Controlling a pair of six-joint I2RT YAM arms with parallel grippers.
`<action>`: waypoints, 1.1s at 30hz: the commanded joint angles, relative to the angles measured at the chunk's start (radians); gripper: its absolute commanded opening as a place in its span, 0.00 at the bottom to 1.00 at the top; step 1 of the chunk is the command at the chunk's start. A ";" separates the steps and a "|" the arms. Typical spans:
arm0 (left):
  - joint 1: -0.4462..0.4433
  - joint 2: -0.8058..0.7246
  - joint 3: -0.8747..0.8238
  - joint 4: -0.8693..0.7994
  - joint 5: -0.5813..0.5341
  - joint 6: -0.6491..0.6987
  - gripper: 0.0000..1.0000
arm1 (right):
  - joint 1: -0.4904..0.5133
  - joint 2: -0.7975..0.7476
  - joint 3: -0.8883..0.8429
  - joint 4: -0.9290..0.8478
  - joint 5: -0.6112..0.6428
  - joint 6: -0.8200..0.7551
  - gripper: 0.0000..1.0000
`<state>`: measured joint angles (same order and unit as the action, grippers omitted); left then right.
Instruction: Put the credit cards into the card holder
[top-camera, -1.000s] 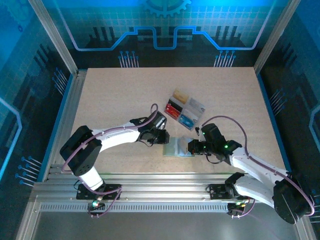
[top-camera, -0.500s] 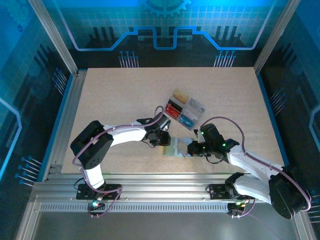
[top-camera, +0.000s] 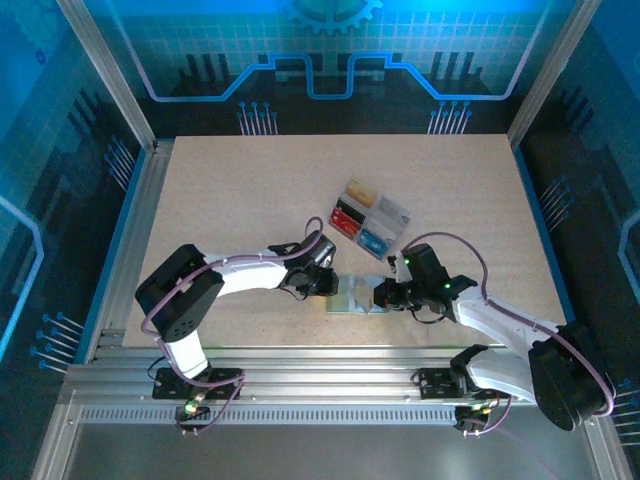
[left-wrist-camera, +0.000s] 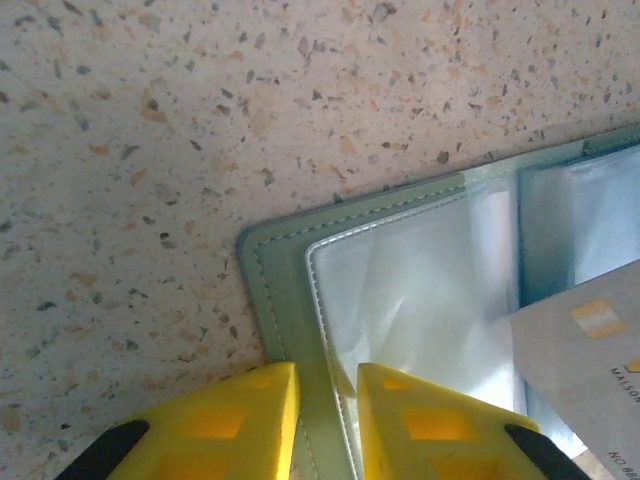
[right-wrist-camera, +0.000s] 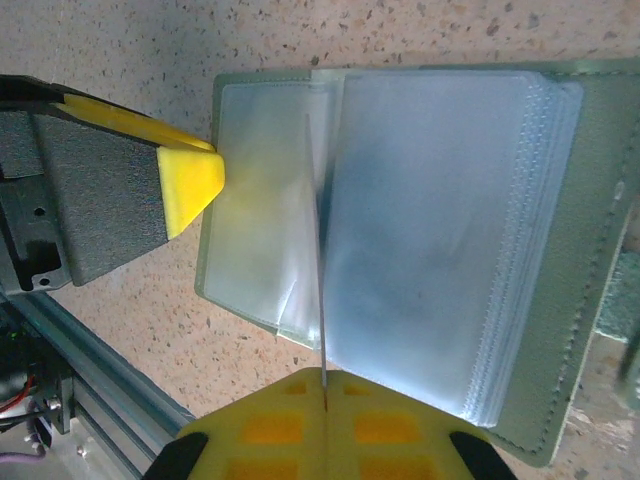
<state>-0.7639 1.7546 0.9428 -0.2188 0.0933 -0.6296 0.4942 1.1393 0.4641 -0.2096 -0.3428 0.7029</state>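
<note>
Two tools, one open card holder (right-wrist-camera: 590, 200), one card in play.

Hard to read:
- grey card (left-wrist-camera: 585, 370) is cut off at the frame edge in the left wrist view, with a gold chip and part of its print showing. In the right wrist view it's edge-on, just a thin line.
- sleeves (right-wrist-camera: 430, 220) are clear and layered, can't count them. They look empty as far as I can see.
- stack heights in the tray (top-camera: 398, 215) are too small to count from the top view.

Containers:
- card holder lies flat and open on the surface (left-wrist-camera: 150, 150), between the tools and near the tray.
- tray holds the credit cards (top-camera: 360, 190) in tan-gold, red, black, blue and pale stacks.

Tools:
- right tool (right-wrist-camera: 323, 385) is clenched on the grey card, which stands on edge over the sleeves.
- left tool (left-wrist-camera: 325, 375) has its jaws slightly parted, tips straddling the holder's green border at a corner. Can't tell if they're pressing on it.
</note>
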 joint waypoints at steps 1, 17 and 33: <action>-0.005 -0.014 -0.037 -0.045 -0.007 -0.020 0.24 | -0.016 0.025 -0.010 0.025 -0.036 0.001 0.00; -0.014 -0.042 -0.107 -0.013 -0.009 -0.041 0.24 | -0.049 0.108 -0.025 0.129 -0.082 0.043 0.00; -0.037 -0.038 -0.160 0.035 -0.005 -0.071 0.24 | 0.005 0.113 -0.065 0.197 0.034 0.132 0.00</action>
<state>-0.7765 1.6993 0.8330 -0.0952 0.0742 -0.6815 0.4732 1.2415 0.4137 -0.0185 -0.3664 0.8062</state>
